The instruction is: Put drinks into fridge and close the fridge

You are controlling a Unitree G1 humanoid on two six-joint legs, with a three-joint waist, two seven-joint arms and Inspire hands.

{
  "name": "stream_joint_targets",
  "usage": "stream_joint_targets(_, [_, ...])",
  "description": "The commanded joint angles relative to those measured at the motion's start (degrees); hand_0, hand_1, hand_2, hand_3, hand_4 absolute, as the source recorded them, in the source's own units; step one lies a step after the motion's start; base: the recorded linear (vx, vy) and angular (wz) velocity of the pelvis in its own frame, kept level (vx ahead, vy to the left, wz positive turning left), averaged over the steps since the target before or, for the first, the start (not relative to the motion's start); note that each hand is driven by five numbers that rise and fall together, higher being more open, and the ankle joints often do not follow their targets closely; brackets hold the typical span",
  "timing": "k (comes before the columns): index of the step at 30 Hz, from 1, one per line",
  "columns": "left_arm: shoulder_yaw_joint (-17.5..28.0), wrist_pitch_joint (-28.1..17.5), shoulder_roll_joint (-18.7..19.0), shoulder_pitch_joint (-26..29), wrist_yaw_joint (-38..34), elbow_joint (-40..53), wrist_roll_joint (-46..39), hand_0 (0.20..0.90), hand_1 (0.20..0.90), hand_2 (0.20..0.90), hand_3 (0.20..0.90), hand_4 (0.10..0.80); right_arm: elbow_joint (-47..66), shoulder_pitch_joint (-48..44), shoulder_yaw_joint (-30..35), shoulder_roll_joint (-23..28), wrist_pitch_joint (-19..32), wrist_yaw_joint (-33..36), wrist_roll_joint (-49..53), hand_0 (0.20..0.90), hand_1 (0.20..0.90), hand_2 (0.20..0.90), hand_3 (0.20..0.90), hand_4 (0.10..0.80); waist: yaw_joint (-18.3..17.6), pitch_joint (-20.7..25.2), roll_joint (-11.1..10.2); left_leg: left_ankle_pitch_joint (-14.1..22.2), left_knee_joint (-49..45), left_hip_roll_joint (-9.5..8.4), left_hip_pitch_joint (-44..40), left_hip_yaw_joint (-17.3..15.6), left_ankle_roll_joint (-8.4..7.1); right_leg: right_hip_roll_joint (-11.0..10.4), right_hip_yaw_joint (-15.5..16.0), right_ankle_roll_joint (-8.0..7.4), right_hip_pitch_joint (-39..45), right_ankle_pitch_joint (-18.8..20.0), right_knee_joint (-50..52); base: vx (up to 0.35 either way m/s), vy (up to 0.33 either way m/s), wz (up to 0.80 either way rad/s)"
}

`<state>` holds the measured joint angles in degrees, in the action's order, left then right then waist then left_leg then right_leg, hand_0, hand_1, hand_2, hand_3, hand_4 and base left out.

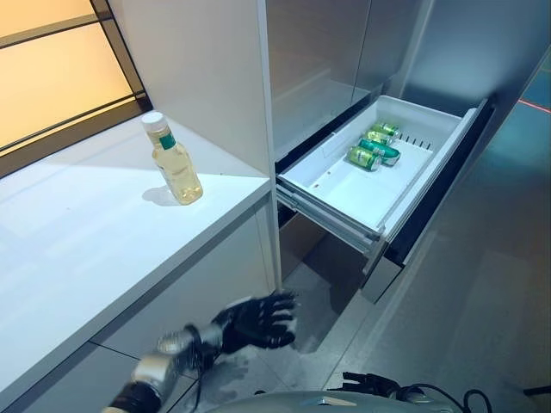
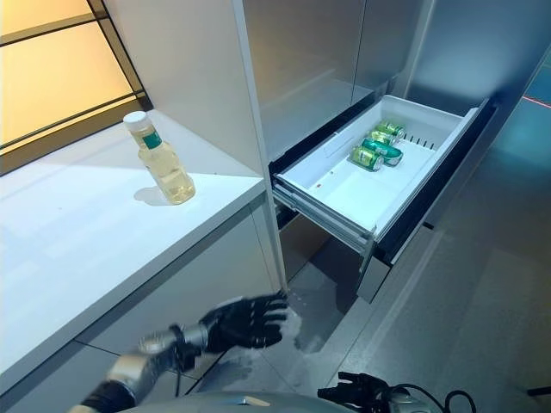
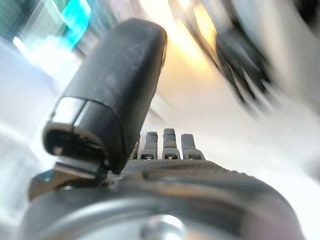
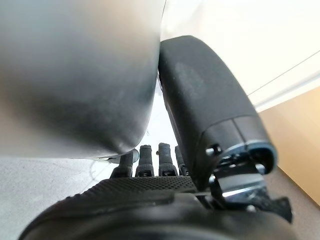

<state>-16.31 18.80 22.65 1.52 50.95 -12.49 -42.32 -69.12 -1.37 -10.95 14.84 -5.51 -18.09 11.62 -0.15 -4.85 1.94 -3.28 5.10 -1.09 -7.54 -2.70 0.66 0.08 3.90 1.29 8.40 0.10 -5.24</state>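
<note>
A bottle (image 1: 175, 162) of pale yellow drink with a white cap and a green neck band stands upright on the white counter (image 1: 86, 249), near its right end. The fridge's white drawer (image 1: 344, 194) is pulled out, and green cans (image 1: 376, 146) lie at its far end. My left hand (image 1: 254, 323) is open with its fingers spread and holds nothing. It hangs below the counter's front edge, well short of the bottle. Its thumb shows in the left wrist view (image 3: 117, 90). My right hand (image 1: 368, 381) is low at the bottom of the view, open and empty, and its thumb shows in the right wrist view (image 4: 210, 110).
The tall fridge body (image 1: 327, 60) rises behind the drawer, with a white side panel (image 1: 198, 69) between it and the counter. The drawer's dark front (image 1: 435, 194) juts out over the grey floor (image 1: 482, 301). A lit window (image 1: 43, 69) lies behind the counter.
</note>
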Motion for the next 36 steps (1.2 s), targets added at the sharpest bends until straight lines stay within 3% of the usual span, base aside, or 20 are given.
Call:
stream_joint_targets(1, [4.0,4.1,-6.0,8.5,7.4,11.7,-23.6,0.900,0.900,0.900,0.900,0.800,-3.6,-0.9,-0.5,-0.4,2.5,-0.4,-2.1,0.900,0.900,0.900,0.900,0.800,0.2,1.5,-0.5,5.0,-0.1,-0.85,-0.3,-0.2,1.13,-1.3,0.3,-3.84,-1.8,1.8,1.2,0.000,0.000,0.00])
stream_joint_targets(5, [3.8,-6.7,-7.0,13.2,2.2,21.2,-34.2,0.900,0.900,0.900,0.900,0.800,-4.3,-0.6,-2.7,-1.9,2.7,0.5,-2.5,0.900,0.900,0.900,0.900,0.800,-0.1,1.9,-1.3,5.5,-0.1,-0.84,-0.9,0.2,1.08,-1.3,0.1,-3.55,-1.1,1.6,1.0,0.039,-0.037,0.01])
stream_joint_targets(8, [5.2,-16.5,-6.8,16.3,-3.6,25.9,-37.5,0.900,0.900,0.900,0.900,0.800,-3.9,0.4,-4.5,-2.8,2.8,1.1,-1.6,0.900,0.900,0.900,0.900,0.800,-0.4,2.4,-1.9,5.7,-0.1,-0.93,-1.3,0.6,1.03,-1.3,0.4,-3.48,-0.5,1.4,0.8,0.047,-0.030,0.03])
stream_joint_targets(11, [7.7,-34.0,-5.0,18.2,-18.5,29.1,-28.2,0.900,0.900,0.900,0.900,0.800,-2.9,1.3,-6.1,-3.6,2.6,2.0,-0.5,0.900,0.900,0.900,0.900,0.800,-0.3,2.6,-2.3,5.8,-0.1,-1.03,-1.5,1.2,0.96,-1.3,0.6,-3.48,-0.1,1.1,0.6,0.023,-0.010,0.02])
stream_joint_targets(14, [14.3,-49.6,-3.4,18.9,-36.0,29.6,-10.9,0.900,0.900,0.900,0.900,0.800,-2.6,2.5,-6.7,-4.2,2.7,2.8,0.4,0.900,0.900,0.900,0.900,0.800,0.5,3.0,-2.8,5.8,-0.1,-1.24,-1.6,2.2,0.98,-1.3,1.2,-3.39,0.3,0.7,0.5,0.023,-0.012,0.07])
stream_joint_targets(15, [14.7,-49.6,-3.3,19.0,-36.8,29.7,-10.7,0.900,0.900,0.900,0.900,0.800,-2.6,2.6,-6.7,-4.2,2.7,2.8,0.5,0.900,0.900,0.900,0.900,0.800,0.5,3.1,-2.9,5.8,-0.1,-1.25,-1.6,2.3,0.98,-1.3,1.3,-3.38,0.3,0.6,0.5,0.030,-0.016,0.07])
stream_joint_targets(16, [17.1,-53.2,-2.8,19.3,-42.3,29.9,-3.1,0.900,0.900,0.900,0.900,0.800,-2.9,2.6,-6.9,-4.6,2.7,3.1,1.1,0.900,0.900,0.900,0.900,0.800,0.9,3.3,-3.1,5.8,-0.1,-1.27,-1.5,2.6,0.92,-1.2,1.5,-3.28,0.4,0.5,0.5,0.030,-0.018,0.05])
stream_joint_targets(19, [19.6,-52.2,-2.0,21.4,-48.5,31.7,2.6,0.900,0.900,0.900,0.900,0.800,-3.4,2.1,-8.0,-5.2,2.4,3.5,1.9,0.900,0.900,0.900,0.900,0.800,1.2,3.9,-3.5,5.8,-0.1,-1.31,-1.4,3.1,0.91,-1.1,1.9,-2.97,0.5,0.1,0.6,0.032,-0.014,0.04])
stream_joint_targets(23, [19.4,-49.7,0.5,25.1,-58.5,30.8,10.5,0.900,0.900,0.900,0.900,0.800,-3.1,1.4,-9.0,-5.1,1.4,3.3,1.6,0.900,0.900,0.900,0.900,0.800,0.8,4.5,-3.4,5.8,-0.1,-1.27,-1.3,2.9,0.94,-1.1,1.8,-2.89,0.3,-0.1,0.7,0.016,0.007,0.06])
stream_joint_targets(28, [19.8,-46.7,3.8,28.5,-65.9,24.8,9.9,0.900,0.900,0.900,0.900,0.800,-3.3,0.8,-9.3,-4.4,0.8,2.4,1.9,0.900,0.900,0.900,0.900,0.800,0.2,5.0,-3.1,5.8,-0.1,-1.18,-1.4,2.1,0.85,-1.1,1.4,-2.91,0.3,-0.2,0.7,0.018,0.012,-0.03])
stream_joint_targets(36, [20.0,-40.9,9.9,31.7,-67.8,12.4,8.9,0.900,0.900,0.900,0.900,0.800,-3.0,0.3,-9.4,-3.2,-0.4,2.0,0.2,0.900,0.900,0.900,0.900,0.800,-0.4,5.2,-2.3,5.9,-0.1,-1.19,-1.9,1.1,0.87,-1.3,1.3,-3.08,0.6,-0.5,1.0,0.011,0.032,-0.02])
